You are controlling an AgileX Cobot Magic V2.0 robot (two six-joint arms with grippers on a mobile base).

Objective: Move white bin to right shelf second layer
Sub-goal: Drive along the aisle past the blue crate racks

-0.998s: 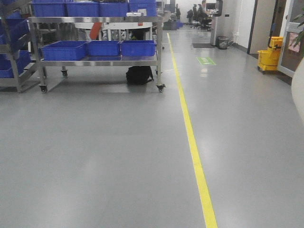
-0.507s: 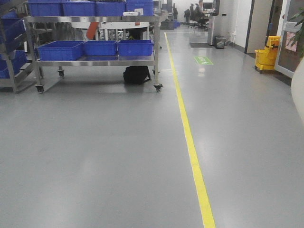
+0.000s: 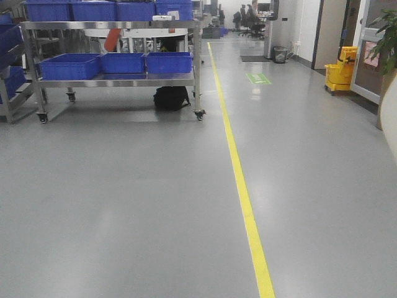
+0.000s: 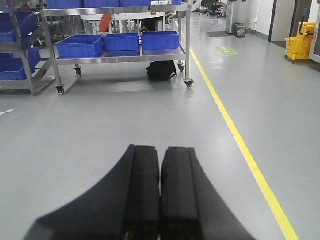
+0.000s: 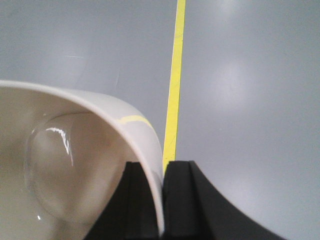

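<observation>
Grey shop floor (image 3: 124,205), front-facing view: yellow line (image 3: 239,180) runs down the aisle, wheeled steel cart (image 3: 118,79) with blue crates (image 3: 69,65) at the far left, black bag (image 3: 171,97) under it, yellow mop bucket (image 3: 340,73) far right. Cream curved sliver at the right border looks like the white bin (image 3: 391,118); no fingers in this view.

Left wrist view: left gripper (image 4: 160,155) fully closed, pads pressed flat together, nothing between them. Same cart and crates well ahead of the fingertips, yellow line off to their right.

Right wrist view: right gripper (image 5: 163,170) pinched onto the bin's side wall. One finger (image 5: 131,200) sits inside the tub, the other outside, and the rim edge runs between them. Bin body spreads left of the fingers. Mouth opens toward the wrist camera, rounded base on the far side, so the mouth-to-base axis runs roughly along the fingers. Tub hangs off the floor; the yellow line continues ahead of the fingertips.
</observation>
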